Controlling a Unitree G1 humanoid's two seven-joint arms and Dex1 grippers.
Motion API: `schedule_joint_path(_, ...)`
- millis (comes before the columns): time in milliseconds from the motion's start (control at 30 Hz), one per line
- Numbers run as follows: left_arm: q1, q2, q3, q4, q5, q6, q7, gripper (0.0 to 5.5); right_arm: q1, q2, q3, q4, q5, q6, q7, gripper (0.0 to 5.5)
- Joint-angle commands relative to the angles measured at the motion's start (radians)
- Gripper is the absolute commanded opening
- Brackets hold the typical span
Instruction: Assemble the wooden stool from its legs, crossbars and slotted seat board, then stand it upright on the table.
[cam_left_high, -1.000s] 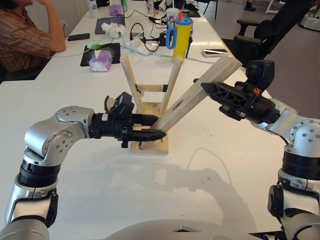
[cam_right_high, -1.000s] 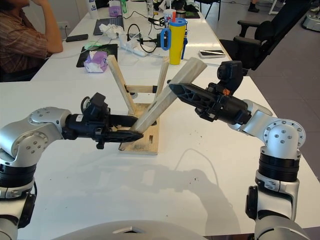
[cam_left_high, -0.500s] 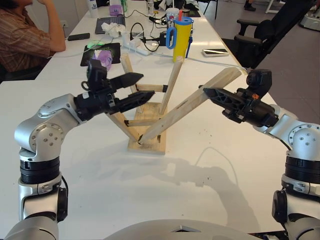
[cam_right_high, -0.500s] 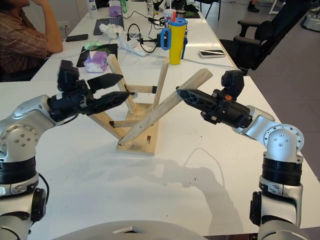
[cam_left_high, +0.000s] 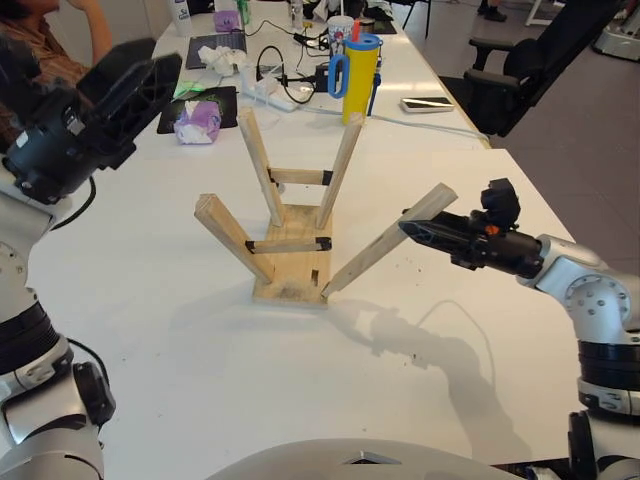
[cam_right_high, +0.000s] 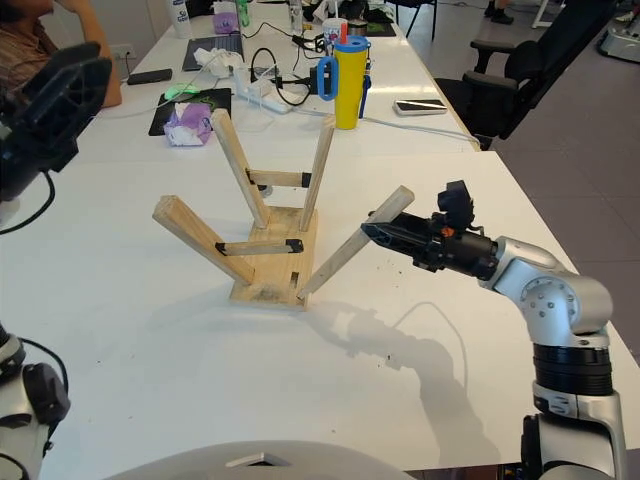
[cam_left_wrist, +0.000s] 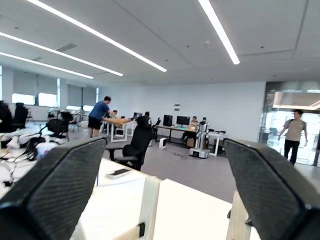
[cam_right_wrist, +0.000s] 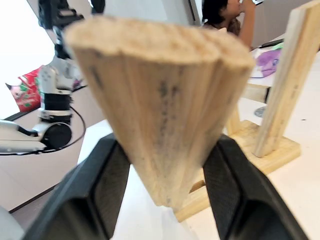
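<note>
White table (cam_left_high: 200, 380): right claw (cam_left_high: 410, 228) clamps stool leg (cam_left_high: 385, 245); yellow jug (cam_left_high: 362, 75) behind.

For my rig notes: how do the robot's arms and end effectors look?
The right arm has rounded silver-grey shells with black joint bands and an orange mark near its wrist. The right end effector and left end effector are black, with long tapering fingers.

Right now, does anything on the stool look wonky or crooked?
Yes. Two legs on the seat board splay outward more than the back pair. The left leg leans far to the left. The right leg, gripped by the right claw, leans out to the right.
</note>
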Motion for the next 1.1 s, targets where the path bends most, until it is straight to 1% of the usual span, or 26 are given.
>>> schedule_joint_path(33,0.217,0.084,-0.052,0.129,0.145,-0.038,-0.193,4.3,-0.007,0.036,0.011,0.005,-0.051,-0.076,0.012,2.06)
schedule_joint_path(133,0.36,0.141,-0.092,0.212,0.251,-0.086,-0.337,4.3,-0.017,0.028,0.041,0.026,-0.093,-0.105,0.051,2.06)
schedule_joint_path(267,0.467,0.169,-0.133,0.248,0.348,-0.137,-0.435,4.3,-0.047,0.019,0.074,0.063,-0.137,-0.132,0.11,2.06)
schedule_joint_path(333,0.533,0.172,-0.202,0.176,0.398,-0.15,-0.459,4.3,-0.069,0.024,0.089,0.093,-0.154,-0.147,0.136,2.06)
schedule_joint_path(400,0.577,0.149,-0.254,0.068,0.386,-0.124,-0.462,4.3,-0.092,0.023,0.106,0.123,-0.18,-0.167,0.165,2.06)
schedule_joint_path(533,0.59,0.06,-0.36,-0.116,0.369,-0.099,-0.383,4.3,-0.188,0.014,0.173,0.212,-0.268,-0.23,0.243,2.06)
schedule_joint_path(633,0.576,0.006,-0.441,-0.171,0.444,-0.143,-0.308,4.3,-0.266,0.001,0.216,0.262,-0.329,-0.27,0.304,2.06)
schedule_joint_path(867,0.524,-0.108,-0.604,-0.154,0.663,-0.307,-0.168,4.3,-0.372,-0.024,0.306,0.286,-0.448,-0.321,0.381,2.06)
schedule_joint_path(1000,0.497,-0.148,-0.701,-0.075,0.78,-0.362,-0.12,4.3,-0.383,-0.029,0.353,0.253,-0.477,-0.306,0.405,2.06)
schedule_joint_path(1100,0.486,-0.168,-0.736,-0.016,0.849,-0.39,-0.082,4.3,-0.408,-0.016,0.391,0.259,-0.509,-0.296,0.395,2.06)
